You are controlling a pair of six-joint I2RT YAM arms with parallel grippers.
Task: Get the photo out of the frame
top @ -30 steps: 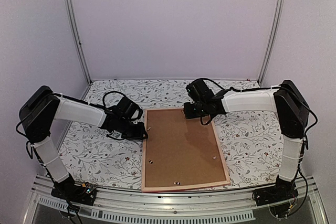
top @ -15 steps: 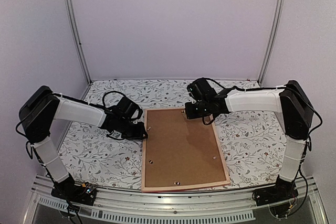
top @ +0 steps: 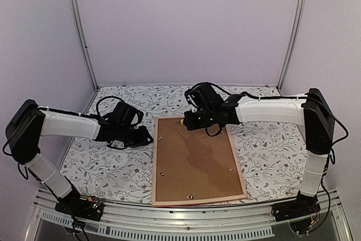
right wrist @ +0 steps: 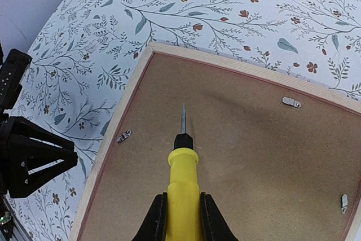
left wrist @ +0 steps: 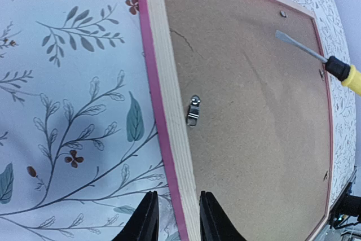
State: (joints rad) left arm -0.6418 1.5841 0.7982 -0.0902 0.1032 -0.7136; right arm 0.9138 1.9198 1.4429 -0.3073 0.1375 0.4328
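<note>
The frame (top: 154,167) lies face down, its pale wood back and pink edge (left wrist: 169,100) showing. The brown backing board (top: 194,159) fills it and hides the photo. My right gripper (top: 196,118) is shut on a yellow-handled screwdriver (right wrist: 183,179). Its blade hovers over the board's upper left area (right wrist: 254,162), and it also shows in the left wrist view (left wrist: 338,71). My left gripper (top: 145,137) is open at the frame's left rail. Its fingers (left wrist: 149,218) are raised just left of the rail, with a small gap between them.
Small metal clips hold the board: one by the left rail (left wrist: 193,110), one at the top (right wrist: 291,102), one at the right (right wrist: 344,202). The floral tablecloth (top: 113,167) surrounds the frame. The frame's near edge (top: 197,200) lies close to the table's front.
My right gripper has carried the screwdriver left across the frame's top part. My left arm has drawn back a little to the left, off the frame's left edge.
</note>
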